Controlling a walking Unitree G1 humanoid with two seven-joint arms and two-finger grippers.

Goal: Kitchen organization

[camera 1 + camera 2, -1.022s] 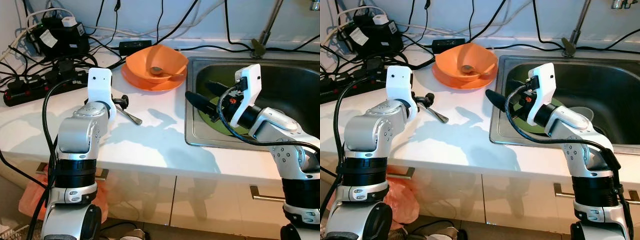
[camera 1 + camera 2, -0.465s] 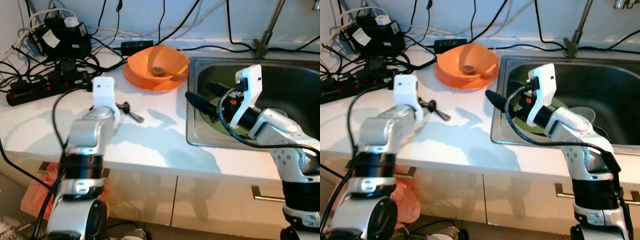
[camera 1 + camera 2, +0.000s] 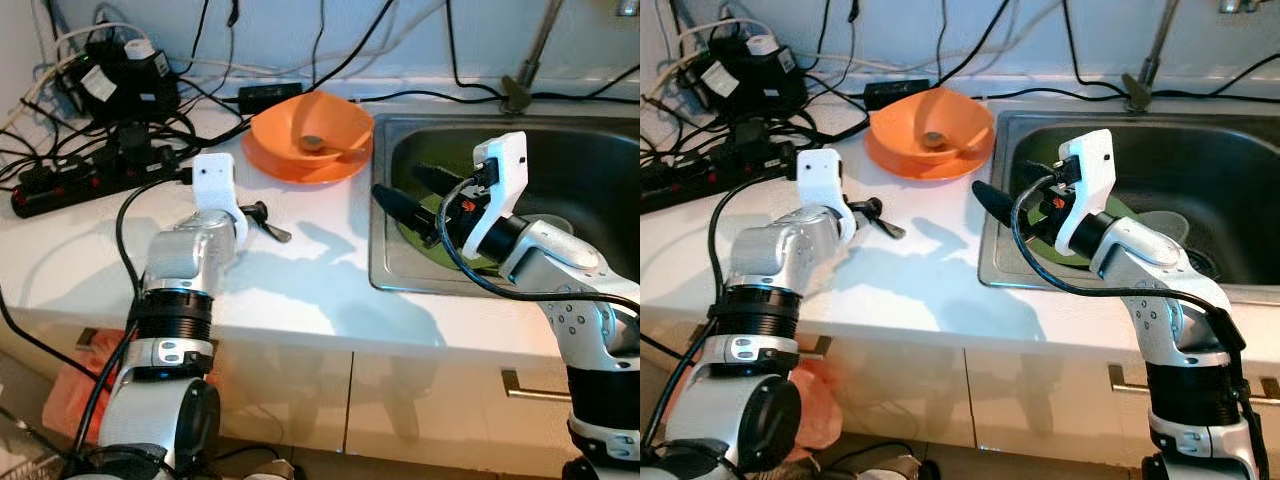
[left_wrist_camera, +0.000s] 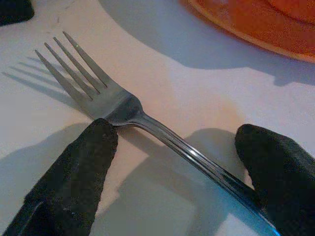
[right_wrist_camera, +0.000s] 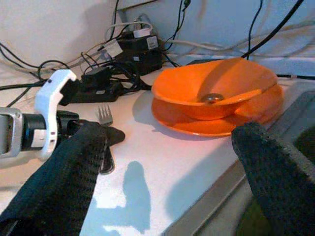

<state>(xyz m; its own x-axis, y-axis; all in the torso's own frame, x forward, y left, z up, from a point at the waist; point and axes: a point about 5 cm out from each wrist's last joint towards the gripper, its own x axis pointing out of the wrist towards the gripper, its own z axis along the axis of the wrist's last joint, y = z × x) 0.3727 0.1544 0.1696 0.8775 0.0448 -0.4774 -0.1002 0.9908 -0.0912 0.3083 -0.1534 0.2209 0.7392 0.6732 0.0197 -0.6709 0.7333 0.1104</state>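
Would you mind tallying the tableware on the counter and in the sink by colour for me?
Orange: 2, a bowl stacked on a plate
Silver: 2, a fork lying on the counter between the open fingers of the left gripper, and a spoon in the bowl
Green: 1, a plate in the sink
Clear: 1, a cup in the sink
Total: 6

Desk (image 3: 300, 290) runs left of the sink (image 3: 600, 170). Bowl (image 3: 312, 122) sits on a plate (image 3: 290, 160) at the desk's back, just left of the sink. Fork (image 4: 123, 110) lies on the desk before the plate, between left end effector (image 4: 172, 162) fingers. Power strips (image 3: 90, 170) and cables back left. Right end effector (image 3: 410, 195) over the sink's left rim.
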